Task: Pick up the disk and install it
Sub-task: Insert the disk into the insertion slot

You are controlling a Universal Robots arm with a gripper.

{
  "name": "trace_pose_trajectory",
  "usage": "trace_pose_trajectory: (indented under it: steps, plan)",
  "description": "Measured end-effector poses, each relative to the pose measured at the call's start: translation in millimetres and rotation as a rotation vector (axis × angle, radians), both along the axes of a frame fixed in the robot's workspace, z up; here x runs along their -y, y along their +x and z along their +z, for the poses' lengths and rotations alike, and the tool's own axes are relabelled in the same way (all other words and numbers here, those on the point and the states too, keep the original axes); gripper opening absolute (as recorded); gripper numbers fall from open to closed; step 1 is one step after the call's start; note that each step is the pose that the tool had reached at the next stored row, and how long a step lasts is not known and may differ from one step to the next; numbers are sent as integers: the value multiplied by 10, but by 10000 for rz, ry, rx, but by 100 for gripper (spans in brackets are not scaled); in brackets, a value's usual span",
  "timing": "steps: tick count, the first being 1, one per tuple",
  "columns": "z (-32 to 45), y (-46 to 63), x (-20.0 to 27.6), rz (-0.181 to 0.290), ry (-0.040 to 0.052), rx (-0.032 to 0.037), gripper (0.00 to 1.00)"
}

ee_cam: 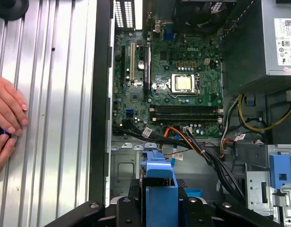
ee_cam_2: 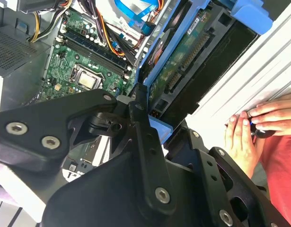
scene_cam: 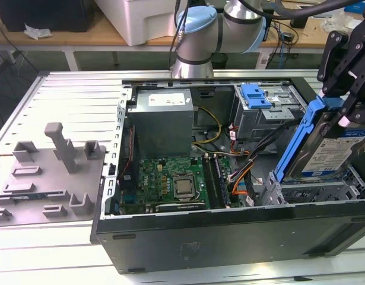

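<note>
The counter carries an open case. Above its drive cage, at the exterior view's right, the disk tilts steeply, long axis sloping down toward the cage, upper end clamped between the jaws.

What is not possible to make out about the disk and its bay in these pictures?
- Disk label: cut off at the exterior view's right edge, partly behind the claw.
- Drive cage slot: exterior view, covered by the tilted disk.
- Object under the person's hand: first wrist view, hidden by that hand, cut by the edge.
</note>
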State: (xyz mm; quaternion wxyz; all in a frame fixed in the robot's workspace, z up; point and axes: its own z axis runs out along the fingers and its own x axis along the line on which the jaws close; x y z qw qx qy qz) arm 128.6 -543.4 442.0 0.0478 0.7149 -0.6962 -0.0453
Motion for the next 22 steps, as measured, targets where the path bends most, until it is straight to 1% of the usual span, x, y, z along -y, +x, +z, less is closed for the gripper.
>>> trace_pose_trajectory:
  steps: [12, 22]
  plan:
    - [-41, 0, 0, 0, 40, 0, 37]
    - [-84, 0, 0, -1, 40, 7, 37]
